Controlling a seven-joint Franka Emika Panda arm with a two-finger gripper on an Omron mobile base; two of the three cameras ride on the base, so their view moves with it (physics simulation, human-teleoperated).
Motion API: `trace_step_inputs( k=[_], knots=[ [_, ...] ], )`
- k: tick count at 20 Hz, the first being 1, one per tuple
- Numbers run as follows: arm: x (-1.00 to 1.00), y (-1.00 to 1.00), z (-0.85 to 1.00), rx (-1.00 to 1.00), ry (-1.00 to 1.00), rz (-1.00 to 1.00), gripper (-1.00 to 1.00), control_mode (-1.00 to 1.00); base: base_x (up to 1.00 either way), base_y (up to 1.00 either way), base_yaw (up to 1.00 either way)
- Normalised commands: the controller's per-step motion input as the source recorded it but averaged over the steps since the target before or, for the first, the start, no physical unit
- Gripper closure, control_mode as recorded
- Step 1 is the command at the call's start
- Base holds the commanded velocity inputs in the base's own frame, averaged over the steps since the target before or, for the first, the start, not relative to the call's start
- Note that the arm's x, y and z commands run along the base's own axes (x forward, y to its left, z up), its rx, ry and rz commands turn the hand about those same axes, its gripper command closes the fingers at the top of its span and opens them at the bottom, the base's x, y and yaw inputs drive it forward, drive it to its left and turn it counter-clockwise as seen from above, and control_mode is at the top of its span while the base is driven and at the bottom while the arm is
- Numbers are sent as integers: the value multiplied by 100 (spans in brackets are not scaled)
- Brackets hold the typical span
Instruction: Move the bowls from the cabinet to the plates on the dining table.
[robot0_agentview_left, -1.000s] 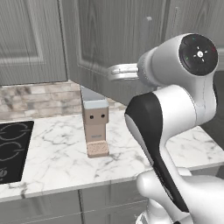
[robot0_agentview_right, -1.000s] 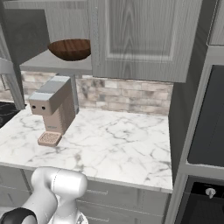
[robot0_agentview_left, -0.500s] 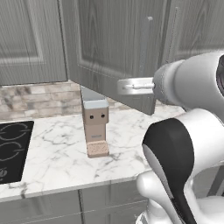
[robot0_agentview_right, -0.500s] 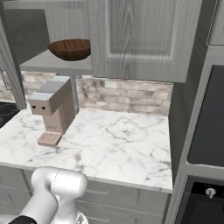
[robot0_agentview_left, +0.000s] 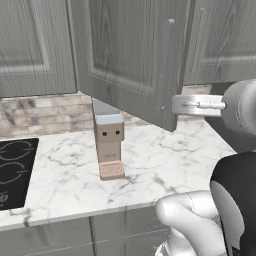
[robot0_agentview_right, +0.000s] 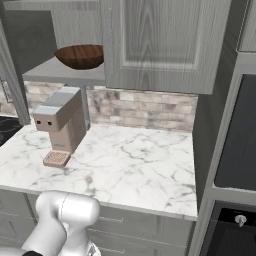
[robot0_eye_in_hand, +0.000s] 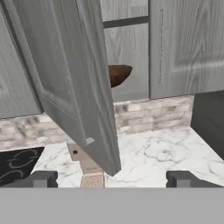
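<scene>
One dark brown wood-grain bowl (robot0_agentview_right: 80, 55) is sitting upright, rim facing up, on the lower shelf inside the grey wall cabinet (robot0_agentview_right: 165, 45). From the right base view it is showing almost whole, resting near the front edge of the shelf, above a small coffee machine (robot0_agentview_right: 59, 125) standing on the marble counter (robot0_agentview_right: 130, 165).

From the left base view the swung-open cabinet door (robot0_agentview_left: 130, 55) is covering the cabinet's inside, and its slim bar handle (robot0_agentview_left: 165, 65) is running vertically down the door's free edge. This view is also showing a black hob (robot0_agentview_left: 12, 172) at the far left of the counter.

From the hand view the open door (robot0_eye_in_hand: 65, 78) is standing edge-on at the left and hiding the left half of the bowl (robot0_eye_in_hand: 119, 74); a closed door (robot0_eye_in_hand: 186, 46) is sitting to the right.

Both dark fingertips (robot0_eye_in_hand: 43, 178) of the gripper (robot0_eye_in_hand: 113, 180) are standing wide apart with nothing between them. The bowl is lying farther away than the gripper, higher up and roughly in line with it, well apart from it.
</scene>
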Motion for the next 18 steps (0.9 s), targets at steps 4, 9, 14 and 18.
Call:
trace_step_inputs(
  k=[4, 9, 14, 18],
  knots=[
    [-9, -59, 19, 7, 6, -8, -100, -100, 0, 0, 0],
    [0, -50, 24, 8, 5, -7, -100, -100, 0, 0, 0],
    [2, -44, 10, 8, 7, -7, -100, -100, 0, 0, 0],
    [8, -32, -4, 7, 7, -8, -100, -100, 0, 0, 0]
  ],
)
